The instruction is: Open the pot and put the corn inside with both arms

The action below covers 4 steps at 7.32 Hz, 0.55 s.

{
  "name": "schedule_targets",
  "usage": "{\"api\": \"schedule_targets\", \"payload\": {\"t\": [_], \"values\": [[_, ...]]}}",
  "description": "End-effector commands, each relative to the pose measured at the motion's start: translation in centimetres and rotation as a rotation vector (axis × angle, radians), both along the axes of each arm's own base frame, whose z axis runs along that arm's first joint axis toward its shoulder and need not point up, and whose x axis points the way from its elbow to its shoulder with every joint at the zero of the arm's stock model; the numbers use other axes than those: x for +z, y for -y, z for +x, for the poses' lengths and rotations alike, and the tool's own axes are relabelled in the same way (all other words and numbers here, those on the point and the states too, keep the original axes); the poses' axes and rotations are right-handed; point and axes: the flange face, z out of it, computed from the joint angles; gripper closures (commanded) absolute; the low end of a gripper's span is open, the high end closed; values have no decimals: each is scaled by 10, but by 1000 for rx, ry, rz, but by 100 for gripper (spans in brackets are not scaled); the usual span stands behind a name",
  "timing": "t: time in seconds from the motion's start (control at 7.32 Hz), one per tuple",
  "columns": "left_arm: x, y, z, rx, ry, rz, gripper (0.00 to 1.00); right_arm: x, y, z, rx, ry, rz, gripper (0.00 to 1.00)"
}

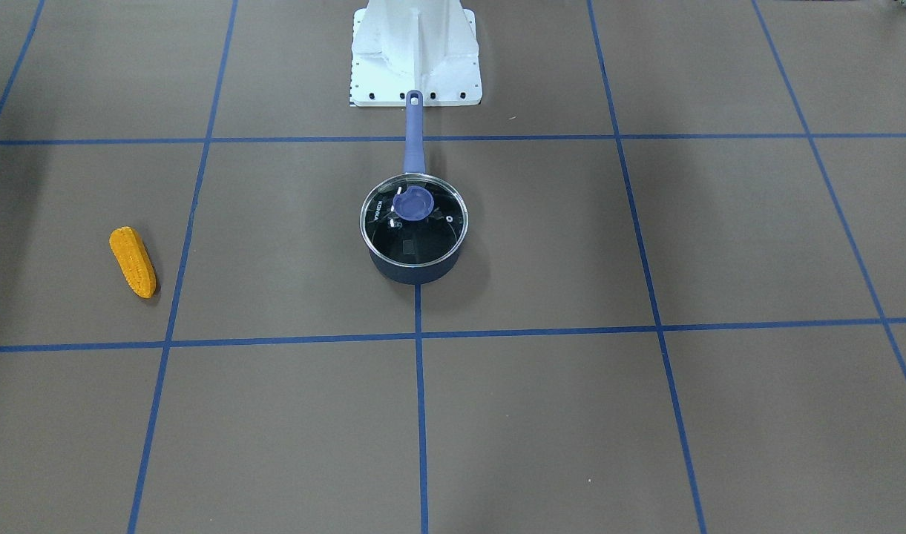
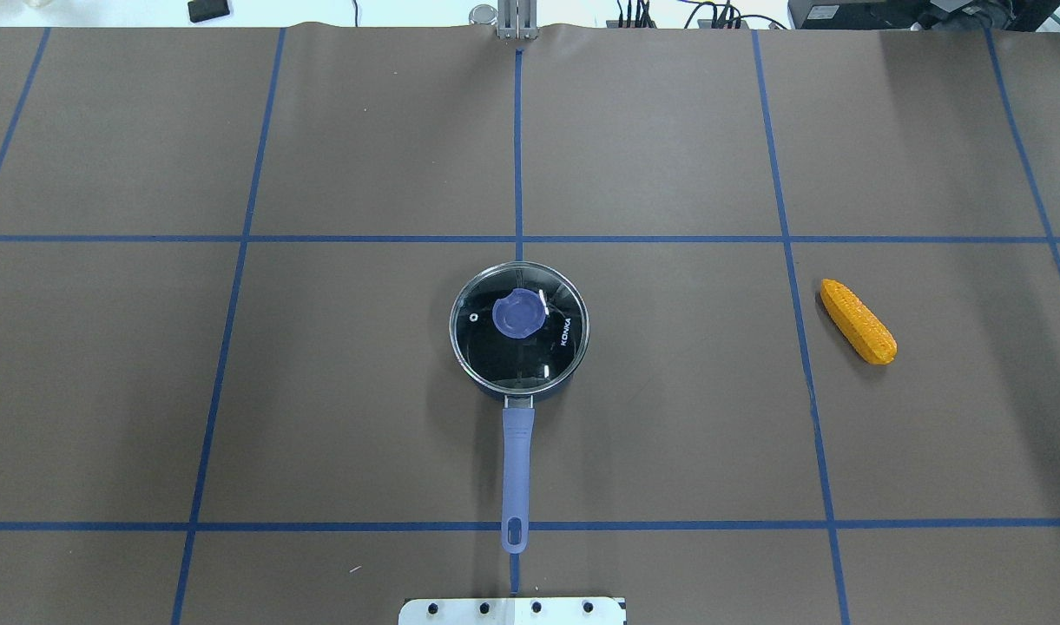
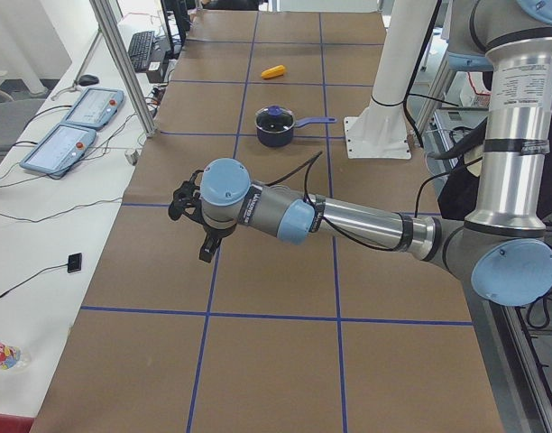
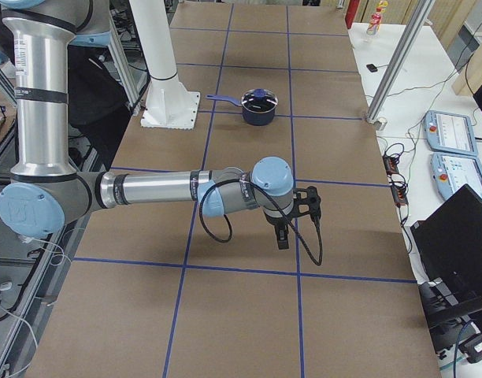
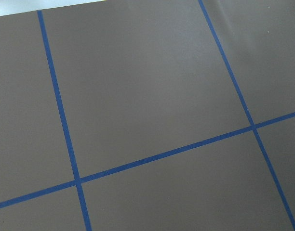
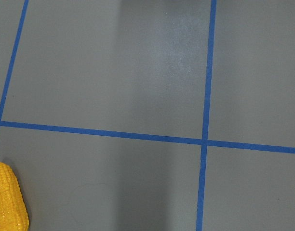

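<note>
Corn (image 2: pixel 858 321) lies flat toward the worktop's (image 2: pixel 365 417) right end, about midway between the robot-side and far edges. It is well apart from the saucepan (image 1: pixel 415 273) at the worktop's centre, whose glass lid (image 2: pixel 547 351) is on and whose handle (image 2: pixel 517 460) points at the robot-side edge. The corn's long axis runs diagonally, one tip toward the far edge, the other toward the right end. The right gripper (image 4: pixel 281 233) hangs near that end, and its wrist view catches the corn at the frame's lower left, so we judge the right arm nearer; the left gripper (image 3: pixel 205 245) hangs toward the left end. Both pincers are spread wide.
</note>
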Motion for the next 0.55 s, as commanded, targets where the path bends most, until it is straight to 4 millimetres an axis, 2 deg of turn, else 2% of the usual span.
{"api": "schedule_targets", "payload": {"t": [0.0,0.14,0.41], "values": [[-1,0,0,1,-1,3,2,-3,1,0,2,-3,5,0],[-9,2,0,0,-2,14,2,-3,2,0,2,-4,8,0],[-55,-5,1,-83,-33,-15,2,-14,3,0,2,-6,36,0]]}}
